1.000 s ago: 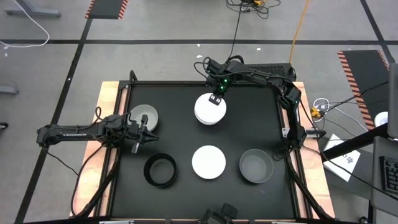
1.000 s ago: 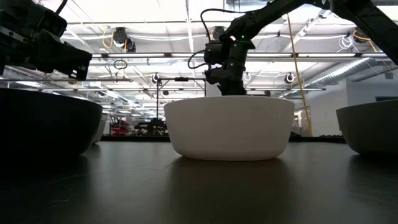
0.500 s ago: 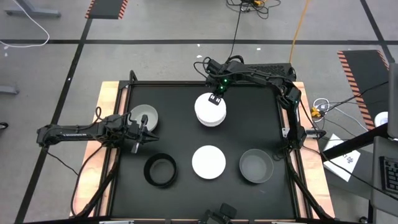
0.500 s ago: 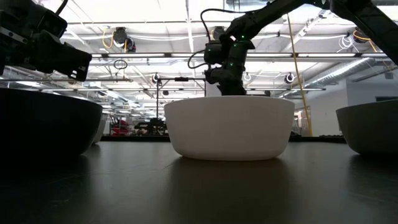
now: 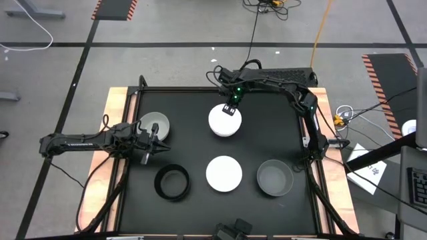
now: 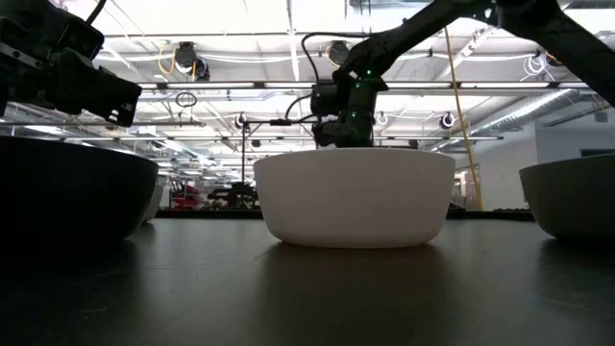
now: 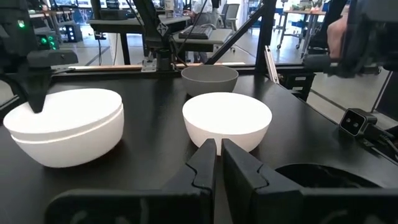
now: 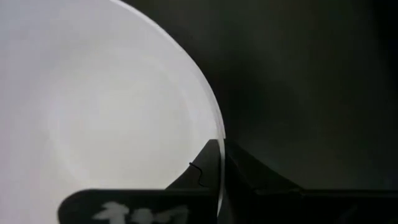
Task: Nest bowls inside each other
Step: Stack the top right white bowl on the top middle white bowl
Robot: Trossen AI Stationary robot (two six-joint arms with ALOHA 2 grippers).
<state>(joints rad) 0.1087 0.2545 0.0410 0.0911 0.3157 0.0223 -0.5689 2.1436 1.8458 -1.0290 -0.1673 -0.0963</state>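
At the table's far middle, one white bowl [image 5: 223, 122] sits inside a second white bowl [image 7: 68, 146], and my right gripper [image 8: 221, 149] is shut on the upper one's rim. A single white bowl [image 5: 223, 173] stands near the middle, with a grey bowl [image 5: 275, 178] to its right and a black bowl [image 5: 172, 182] to its left. Another white bowl [image 5: 155, 123] stands at the left. My left gripper [image 5: 155, 139] waits just on the near side of that bowl, shut and holding nothing. My right gripper pinches the upper white bowl's rim [image 8: 214, 127] at the bowl's far side, one finger inside and one outside. The fingers come from above, pointing steeply down. The bowl is seated in the lower white bowl, slightly tilted, with a seam [image 7: 74, 121] showing between the two.
The black table top [image 5: 193, 150] has a raised frame [image 5: 313, 167] along its edges. There is free room between the far stack and the near row of bowls. Beyond the table the low view shows a workshop.
My right gripper has gone down with the white bowl. Before, the bowl's outline stood offset from the one beneath; now it has sunk into that bowl and the two outlines nearly match.
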